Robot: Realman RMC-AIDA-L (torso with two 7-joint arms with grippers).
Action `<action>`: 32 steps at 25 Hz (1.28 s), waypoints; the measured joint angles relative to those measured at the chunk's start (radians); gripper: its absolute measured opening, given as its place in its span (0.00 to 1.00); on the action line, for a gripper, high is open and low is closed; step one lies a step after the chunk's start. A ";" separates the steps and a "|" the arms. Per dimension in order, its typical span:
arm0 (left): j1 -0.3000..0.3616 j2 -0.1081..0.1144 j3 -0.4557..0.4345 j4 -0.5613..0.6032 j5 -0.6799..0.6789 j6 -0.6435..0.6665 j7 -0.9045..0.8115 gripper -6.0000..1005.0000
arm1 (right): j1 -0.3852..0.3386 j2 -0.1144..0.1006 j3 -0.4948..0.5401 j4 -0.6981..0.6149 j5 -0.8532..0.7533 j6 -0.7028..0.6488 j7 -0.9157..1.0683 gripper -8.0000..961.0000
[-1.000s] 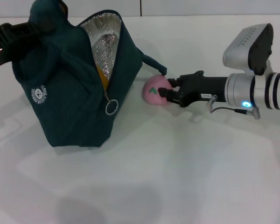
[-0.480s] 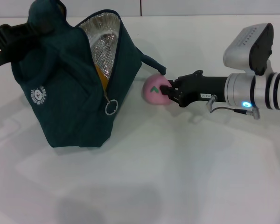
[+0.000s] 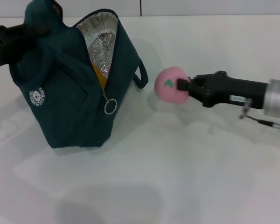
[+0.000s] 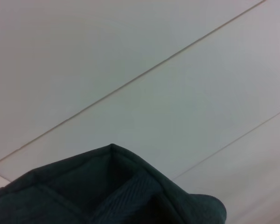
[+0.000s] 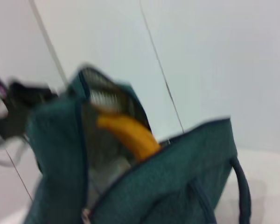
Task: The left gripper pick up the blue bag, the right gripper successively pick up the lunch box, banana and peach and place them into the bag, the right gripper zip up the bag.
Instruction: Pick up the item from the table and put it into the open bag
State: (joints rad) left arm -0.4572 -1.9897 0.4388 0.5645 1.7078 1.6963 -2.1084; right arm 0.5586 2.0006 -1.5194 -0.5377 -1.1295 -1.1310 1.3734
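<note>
White worktop (image 3: 186, 168): right gripper (image 3: 183, 86) clamps round pink peach (image 3: 171, 84); left gripper (image 3: 11, 39), closure indiscernible, holds teal fabric bag (image 3: 70, 107). Next: insert peach.

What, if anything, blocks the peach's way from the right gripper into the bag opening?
Nothing visible does. The right gripper holds the peach off the table, beside the blue bag. The gap between them is open, and the bag's mouth is unzipped, with the banana already inside.

Matt cloth blue bag (image 3: 70, 98), quilted foil lining (image 3: 99, 38)
</note>
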 joint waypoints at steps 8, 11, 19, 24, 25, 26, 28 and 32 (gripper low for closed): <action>0.008 -0.004 0.000 0.000 -0.001 0.000 0.002 0.05 | -0.089 -0.006 0.188 0.001 -0.001 -0.231 -0.005 0.05; 0.013 -0.006 0.000 -0.001 -0.001 0.000 0.002 0.05 | -0.074 0.009 0.245 -0.008 0.005 -0.274 -0.010 0.05; 0.018 -0.012 0.000 -0.017 0.000 -0.004 0.018 0.05 | 0.114 0.024 0.258 0.014 0.032 -0.192 -0.015 0.06; 0.013 -0.014 0.000 -0.026 0.000 -0.006 0.022 0.05 | 0.229 0.027 0.191 0.021 0.033 -0.058 -0.028 0.08; 0.012 -0.015 0.000 -0.026 0.000 -0.006 0.022 0.05 | 0.253 0.027 0.162 0.021 0.034 -0.030 -0.027 0.09; 0.012 -0.016 0.000 -0.026 0.000 -0.006 0.022 0.05 | 0.272 0.027 0.138 0.020 0.034 -0.006 -0.025 0.09; 0.009 -0.017 0.000 -0.026 0.000 -0.006 0.022 0.05 | 0.301 0.027 0.092 0.020 0.041 0.022 -0.025 0.10; 0.004 -0.018 0.000 -0.026 0.000 -0.006 0.022 0.05 | 0.341 0.027 -0.001 0.011 0.080 0.065 -0.032 0.11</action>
State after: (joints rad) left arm -0.4534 -2.0077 0.4389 0.5383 1.7079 1.6902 -2.0862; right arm 0.8999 2.0279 -1.5201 -0.5272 -1.0499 -1.0655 1.3417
